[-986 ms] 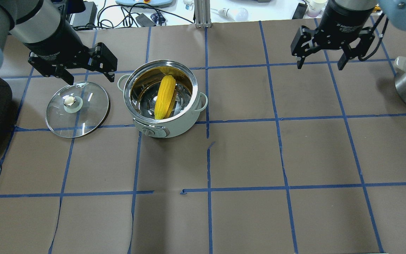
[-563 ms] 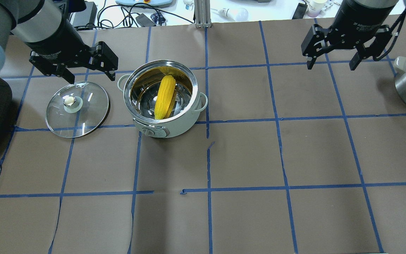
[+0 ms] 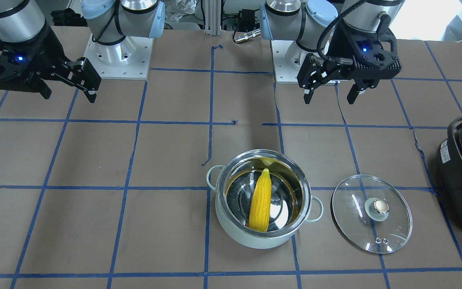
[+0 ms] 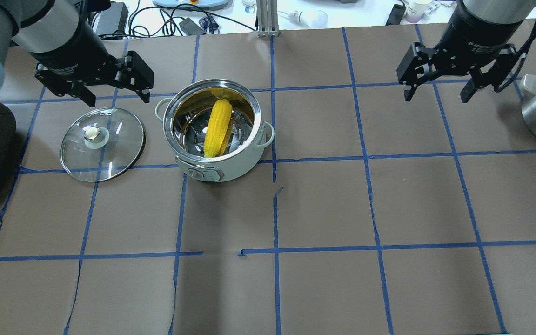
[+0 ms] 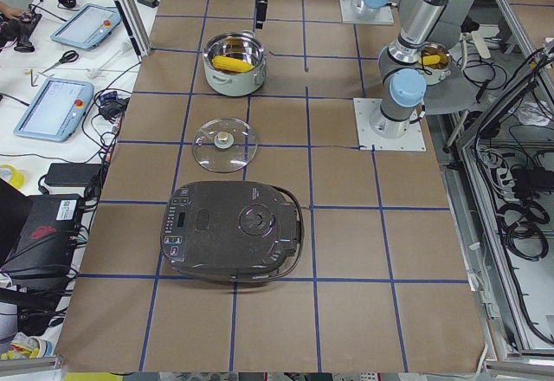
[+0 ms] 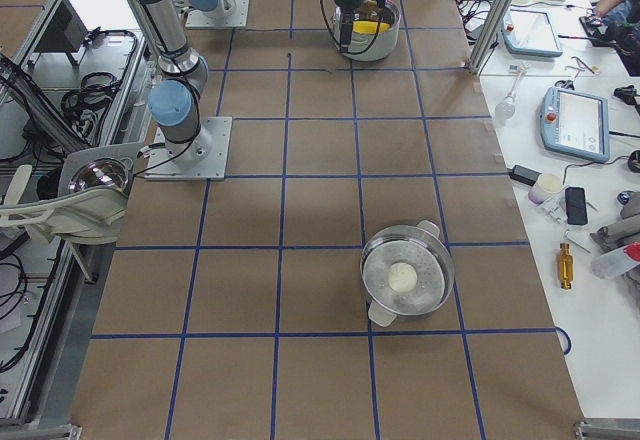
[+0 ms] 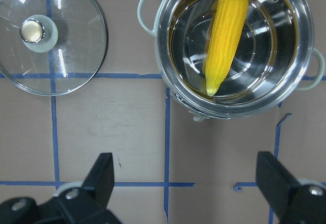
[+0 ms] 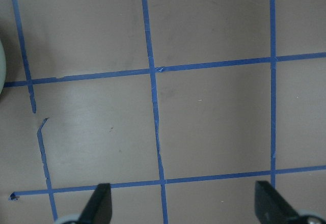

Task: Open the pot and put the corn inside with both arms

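Noted in left wrist view, not right: corn (image 7: 224,35) inside uncovered pot (image 7: 232,111), near left gripper (image 4: 119,101), well apart from right gripper (image 4: 435,99); both spread wide, empty.

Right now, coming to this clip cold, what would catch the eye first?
The bright yellow corn lying inside the open mint-green pot draws the eye first, left of middle on the table in the overhead view. Its glass lid lies flat beside it, on the robot's left. The left gripper and right gripper hang open and empty, clear of both.
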Available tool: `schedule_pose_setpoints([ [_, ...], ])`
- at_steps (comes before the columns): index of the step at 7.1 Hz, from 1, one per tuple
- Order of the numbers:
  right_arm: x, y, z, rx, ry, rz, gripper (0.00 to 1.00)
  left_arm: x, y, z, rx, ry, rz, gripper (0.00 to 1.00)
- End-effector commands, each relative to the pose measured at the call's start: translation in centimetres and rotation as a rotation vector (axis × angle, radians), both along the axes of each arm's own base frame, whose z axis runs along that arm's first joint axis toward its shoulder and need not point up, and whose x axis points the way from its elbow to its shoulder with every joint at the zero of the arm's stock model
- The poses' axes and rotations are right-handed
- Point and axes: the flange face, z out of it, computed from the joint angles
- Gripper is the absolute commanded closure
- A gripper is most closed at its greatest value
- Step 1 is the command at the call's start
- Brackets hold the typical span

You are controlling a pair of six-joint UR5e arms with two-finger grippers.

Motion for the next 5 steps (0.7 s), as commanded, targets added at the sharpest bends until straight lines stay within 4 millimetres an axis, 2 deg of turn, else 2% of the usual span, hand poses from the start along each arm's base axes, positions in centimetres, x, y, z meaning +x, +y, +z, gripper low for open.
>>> schedule_pose_setpoints([
  [1, 0.02, 0.05, -0.33, 0.006, -0.002, 0.001, 0.0, 0.34, -0.07, -0.1, 0.001, -0.039, 0.003, 0.0],
  [2, 0.02, 0.03, -0.32, 0.004, -0.001, 0.001, 0.0, 0.25, -0.12, 0.28, -0.006, -0.03, 0.004, 0.0],
  [3, 0.0, 0.03, -0.32, 0.004, 0.0, 0.001, 0.0, 0.14, -0.51, -0.46, 0.009, -0.026, 0.003, 0.0],
  [5, -0.16, 0.04, -0.39, 0.007, 0.009, 0.0, 0.0, 0.1, -0.61, -0.38, 0.012, -0.022, -0.002, 0.0],
])
